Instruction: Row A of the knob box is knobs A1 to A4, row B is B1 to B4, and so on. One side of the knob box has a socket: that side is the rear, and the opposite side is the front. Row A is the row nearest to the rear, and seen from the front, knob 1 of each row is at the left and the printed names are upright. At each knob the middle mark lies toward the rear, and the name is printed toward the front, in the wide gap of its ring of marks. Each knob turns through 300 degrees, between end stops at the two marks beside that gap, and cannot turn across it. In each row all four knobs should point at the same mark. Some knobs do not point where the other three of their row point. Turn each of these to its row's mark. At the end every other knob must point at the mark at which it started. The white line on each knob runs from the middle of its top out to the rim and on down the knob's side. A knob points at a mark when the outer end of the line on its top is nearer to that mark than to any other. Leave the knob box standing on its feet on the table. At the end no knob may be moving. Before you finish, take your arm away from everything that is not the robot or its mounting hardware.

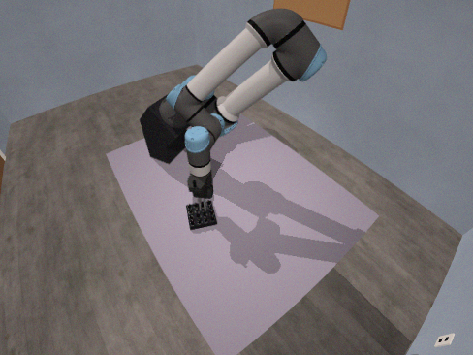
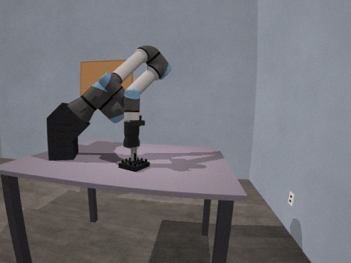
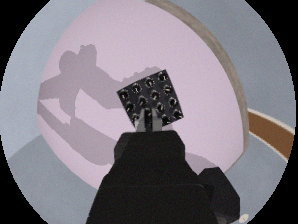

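Note:
The black knob box (image 1: pixel 202 220) (image 2: pixel 138 166) (image 3: pixel 159 92) stands on its feet on the lilac table top (image 1: pixel 291 194) (image 2: pixel 180 176), with its grid of small white-lined knobs facing up. My gripper (image 1: pixel 203 204) (image 2: pixel 133 157) (image 3: pixel 148 114) points straight down onto the box. Its fingers stand narrow and are shut on one inner knob of the box, one row in from the near edge in the wrist view. The fingers hide that knob's line, and the names and marks are too small to read.
The arm's black base block (image 1: pixel 160 131) (image 2: pixel 61 133) stands on the table behind the box. An orange panel (image 1: pixel 315 12) (image 2: pixel 90 73) hangs on the back wall. The table's edge (image 2: pixel 144 190) is well in front of the box.

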Available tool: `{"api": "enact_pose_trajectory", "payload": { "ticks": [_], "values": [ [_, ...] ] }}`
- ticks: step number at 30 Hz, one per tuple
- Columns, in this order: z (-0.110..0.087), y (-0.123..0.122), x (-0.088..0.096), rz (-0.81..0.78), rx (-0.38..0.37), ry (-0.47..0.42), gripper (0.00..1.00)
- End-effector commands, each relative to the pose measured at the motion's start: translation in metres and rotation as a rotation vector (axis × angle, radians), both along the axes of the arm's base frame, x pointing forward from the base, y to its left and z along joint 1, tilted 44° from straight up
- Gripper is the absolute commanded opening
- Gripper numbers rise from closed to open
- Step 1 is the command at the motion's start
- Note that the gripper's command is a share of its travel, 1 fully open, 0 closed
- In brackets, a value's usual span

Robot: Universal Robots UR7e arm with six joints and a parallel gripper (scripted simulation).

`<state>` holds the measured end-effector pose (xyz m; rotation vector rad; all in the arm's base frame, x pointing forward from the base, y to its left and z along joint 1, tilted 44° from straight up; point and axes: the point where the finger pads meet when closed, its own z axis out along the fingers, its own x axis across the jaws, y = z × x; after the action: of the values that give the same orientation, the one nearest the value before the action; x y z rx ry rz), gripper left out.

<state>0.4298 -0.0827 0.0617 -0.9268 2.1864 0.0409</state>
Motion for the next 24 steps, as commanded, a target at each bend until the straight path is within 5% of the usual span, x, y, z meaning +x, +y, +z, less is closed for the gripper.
{"api": "enact_pose_trajectory", "payload": {
  "ticks": [1,24],
  "values": [
    [0.0002,-0.0002,0.0,0.049,-0.04,-0.021,0.3],
    [0.0002,-0.0003,0.0,0.235,-0.203,-0.098,0.3]
  ]
}}
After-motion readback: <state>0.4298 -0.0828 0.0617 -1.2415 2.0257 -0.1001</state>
